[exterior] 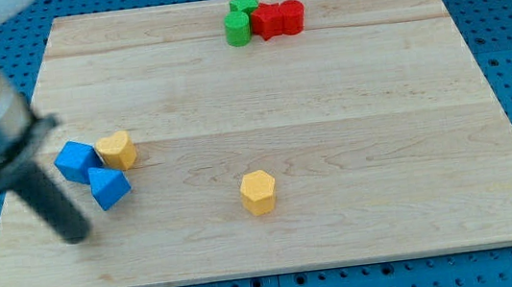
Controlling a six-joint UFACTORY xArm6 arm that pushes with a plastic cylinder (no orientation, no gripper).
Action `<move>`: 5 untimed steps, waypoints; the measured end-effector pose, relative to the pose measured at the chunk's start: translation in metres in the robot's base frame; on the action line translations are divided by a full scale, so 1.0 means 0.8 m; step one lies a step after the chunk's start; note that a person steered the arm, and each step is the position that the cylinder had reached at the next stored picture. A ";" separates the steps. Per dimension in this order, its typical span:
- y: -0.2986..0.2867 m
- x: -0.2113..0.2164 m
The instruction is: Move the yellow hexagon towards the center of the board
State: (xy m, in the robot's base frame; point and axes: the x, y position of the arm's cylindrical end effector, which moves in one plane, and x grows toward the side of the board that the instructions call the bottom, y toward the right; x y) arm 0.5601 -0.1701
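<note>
The yellow hexagon [258, 192] sits on the wooden board [329, 106], a little below its middle. My tip [77, 235] is at the lower left of the board, well to the left of the hexagon. It is just left of and below the blue triangle-like block [108, 187], close to it; contact cannot be told. The rod above the tip is blurred.
A blue cube [76, 160] and a yellow heart [119, 150] sit together just above the blue triangle block at the left. At the view's top are a green star [243, 3], a green cylinder [238, 28] and two red blocks [278, 18], clustered.
</note>
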 end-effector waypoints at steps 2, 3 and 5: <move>0.190 0.000; 0.236 0.000; 0.260 -0.007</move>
State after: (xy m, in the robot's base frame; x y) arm 0.5546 0.0383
